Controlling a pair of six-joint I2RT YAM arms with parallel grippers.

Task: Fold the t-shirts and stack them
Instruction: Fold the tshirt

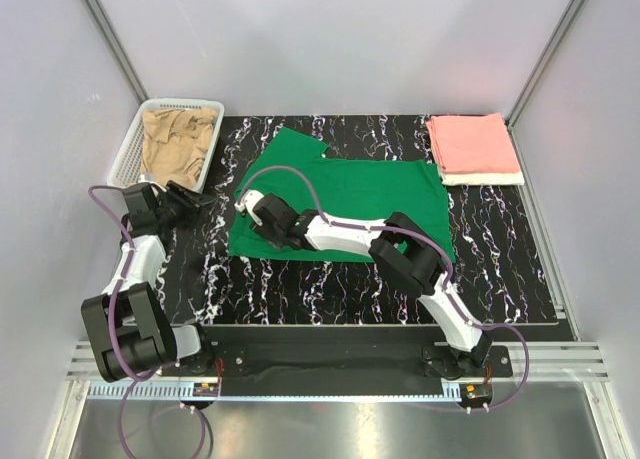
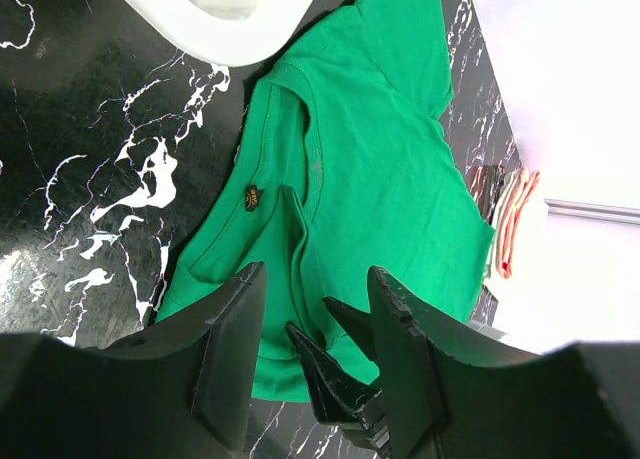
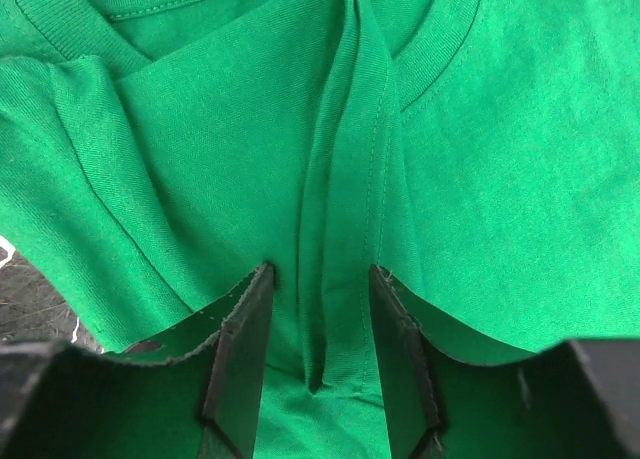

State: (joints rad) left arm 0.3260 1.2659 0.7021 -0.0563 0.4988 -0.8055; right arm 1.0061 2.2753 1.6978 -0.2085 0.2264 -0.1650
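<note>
left gripper (image 1: pixel 203 197) spread near left edge of table (image 1: pixel 500 269) | right gripper (image 3: pixel 320 274) spread astride raised ridge of green t-shirt (image 1: pixel 380 194) | ridge shows from both wrists

4 t-shirts (image 1: pixel 340 204), 1 white mesh basket (image 1: pixel 127 157), 2 black-and-white robot arms (image 1: pixel 345 234)

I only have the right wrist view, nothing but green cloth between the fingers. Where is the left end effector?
Observer: The left end effector is over the bare table, just off the green t-shirt's left edge, open and empty.
Operator: What's left to fold?
Observer: A tan t-shirt lies crumpled in the white basket.
Operator: And the stack?
Observer: The salmon pink t-shirt lies folded on the white t-shirt, at the far right corner.
</note>
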